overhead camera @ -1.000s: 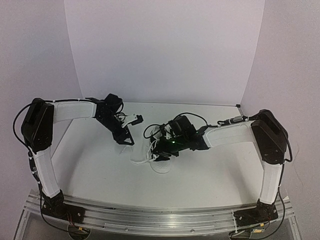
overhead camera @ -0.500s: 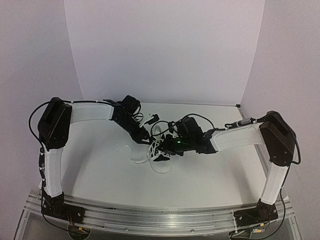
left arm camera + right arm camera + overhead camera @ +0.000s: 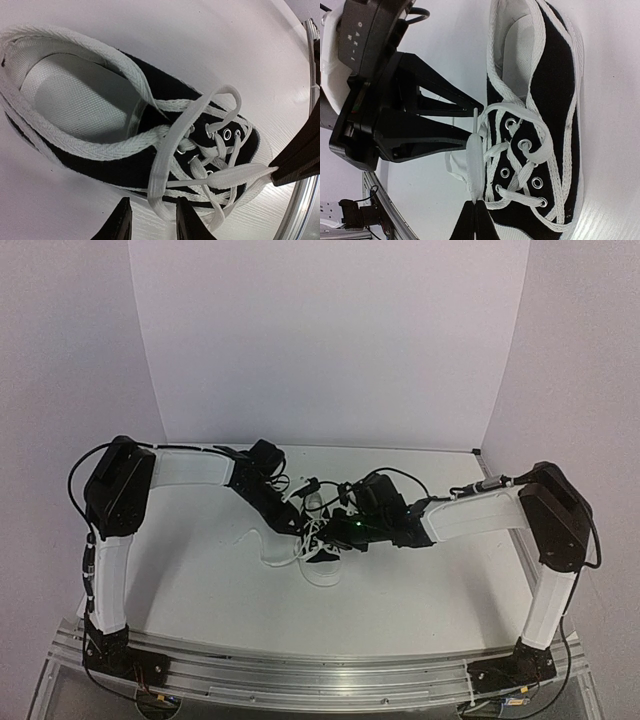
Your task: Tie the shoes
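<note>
The black sneaker (image 3: 322,552) with white toe cap lies mid-table, its white laces loose. In the left wrist view the shoe (image 3: 115,165) fills the frame. My left gripper (image 3: 153,200) is open, its fingertips either side of a lace loop (image 3: 159,192) beside the shoe; I cannot tell if they touch it. In the top view it (image 3: 291,524) sits at the shoe's left. My right gripper (image 3: 475,202) is shut on a lace end (image 3: 475,160), the tip sticking out free over the shoe (image 3: 555,100). Its fingers (image 3: 300,160) show in the left wrist view.
The white table (image 3: 190,570) is walled by a white backdrop (image 3: 330,340). A metal rail (image 3: 300,670) runs along the near edge. My left gripper body (image 3: 380,115) stands close beside the shoe in the right wrist view. Cables hang off both wrists.
My left arm has swung right, from well left of the shoe to right beside it. My right gripper has stayed at the shoe, holding the lace end.
</note>
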`<state>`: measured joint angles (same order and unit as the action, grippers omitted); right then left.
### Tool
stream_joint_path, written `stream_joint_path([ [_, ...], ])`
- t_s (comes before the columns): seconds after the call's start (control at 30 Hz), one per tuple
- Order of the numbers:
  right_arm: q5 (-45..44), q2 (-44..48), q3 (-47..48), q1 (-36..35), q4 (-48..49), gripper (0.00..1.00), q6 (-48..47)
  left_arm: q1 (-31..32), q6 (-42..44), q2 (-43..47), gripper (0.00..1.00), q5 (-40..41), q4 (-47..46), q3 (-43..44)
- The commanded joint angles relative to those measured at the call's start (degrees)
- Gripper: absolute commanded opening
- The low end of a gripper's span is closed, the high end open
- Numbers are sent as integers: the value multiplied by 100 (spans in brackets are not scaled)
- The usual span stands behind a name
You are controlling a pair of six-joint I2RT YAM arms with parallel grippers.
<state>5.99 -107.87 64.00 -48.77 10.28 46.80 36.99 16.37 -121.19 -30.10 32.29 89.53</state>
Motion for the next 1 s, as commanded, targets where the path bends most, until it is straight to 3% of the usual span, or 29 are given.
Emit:
stream_joint_path([
  [0.0,-2,-48,157,34,158,0,32,124,-150,-64,26,-147,-137,-34],
  [0.13,45,-49,157,30,152,0,27,140,-163,-79,15,22,-153,-75],
  [0.2,64,-36,133,29,149,0,16,136,-127,-45,2,102,-153,-93],
  [0.23,68,-22,114,29,149,0,14,133,-136,-18,1,151,-164,-97],
  [0.7,571,290,-248,30,139,0,-410,91,0,411,0,739,103,513],
  [0.97,406,-240,228,27,125,0,-272,98,-43,615,0,505,369,570],
])
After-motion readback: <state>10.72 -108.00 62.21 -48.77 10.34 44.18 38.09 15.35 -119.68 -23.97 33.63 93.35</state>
